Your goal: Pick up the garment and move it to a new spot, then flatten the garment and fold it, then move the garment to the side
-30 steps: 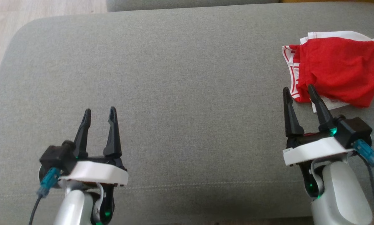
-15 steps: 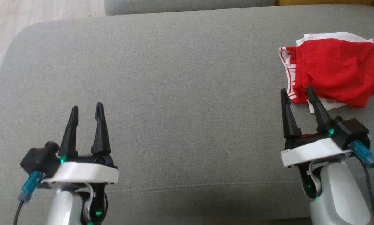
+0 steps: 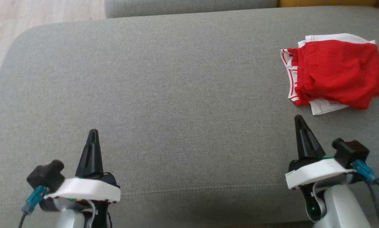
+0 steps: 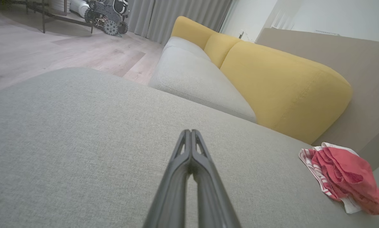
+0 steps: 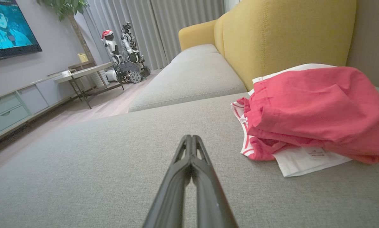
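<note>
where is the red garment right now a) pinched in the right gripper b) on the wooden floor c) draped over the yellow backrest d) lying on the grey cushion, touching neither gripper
d: the red garment lies on the grey cushion, with bare cushion between it and the shut right gripper, and the left gripper far off to the side.

garment [image 3: 335, 74]: red with white, red-striped trim
state: folded, slightly rumpled
pose: lying flat
place: upper right of head view, on grey cushion [image 3: 176, 95]
</note>
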Controlling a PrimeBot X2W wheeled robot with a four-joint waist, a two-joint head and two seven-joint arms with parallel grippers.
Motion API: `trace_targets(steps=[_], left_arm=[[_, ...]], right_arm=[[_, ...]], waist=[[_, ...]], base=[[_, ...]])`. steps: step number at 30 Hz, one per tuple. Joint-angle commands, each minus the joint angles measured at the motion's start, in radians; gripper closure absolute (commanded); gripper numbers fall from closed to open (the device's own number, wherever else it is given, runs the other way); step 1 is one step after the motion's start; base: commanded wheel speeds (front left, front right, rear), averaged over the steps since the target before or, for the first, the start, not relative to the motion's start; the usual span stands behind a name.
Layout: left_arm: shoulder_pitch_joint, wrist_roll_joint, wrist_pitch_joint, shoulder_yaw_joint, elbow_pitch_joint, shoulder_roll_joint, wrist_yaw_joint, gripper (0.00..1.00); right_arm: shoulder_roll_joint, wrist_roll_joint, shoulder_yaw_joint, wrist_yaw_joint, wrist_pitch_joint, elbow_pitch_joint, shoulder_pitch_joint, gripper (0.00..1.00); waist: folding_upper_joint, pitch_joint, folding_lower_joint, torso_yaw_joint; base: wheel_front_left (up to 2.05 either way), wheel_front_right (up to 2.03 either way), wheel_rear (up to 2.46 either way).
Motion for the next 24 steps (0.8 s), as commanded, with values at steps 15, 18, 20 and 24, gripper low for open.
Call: trace_targets(steps=[15,18,20,24], left_arm=[[-0.05,-0.173,0.037,0.025,-0.01,0.014,-0.022,1.0],[-0.052,-0.205,0.045,0.029,-0.006,0.016,-0.026,1.0],[-0.053,-0.226,0.05,0.032,-0.003,0.017,-0.028,1.0],[-0.055,-0.267,0.06,0.037,0.001,0.018,-0.032,1.0]], right_arm=[[0.002,0.208,-0.037,0.001,0.042,-0.056,-0.032,1.0],[0.003,0.245,-0.043,0.001,0.05,-0.06,-0.03,1.0],[0.003,0.27,-0.047,0.001,0.055,-0.062,-0.028,1.0],[0.004,0.32,-0.055,0.002,0.065,-0.067,-0.024,1.0]], waist=[[0.0,-0.009,0.0001,-0.002],[0.0,-0.01,0.0001,-0.003],[0.0,-0.012,0.0001,-0.003],[0.0,-0.014,0.0001,-0.004]], base=[[0.0,0.0,0.0],[0.0,0.0,0.0],[0.0,0.0,0.0],[0.0,0.0,0.0]])
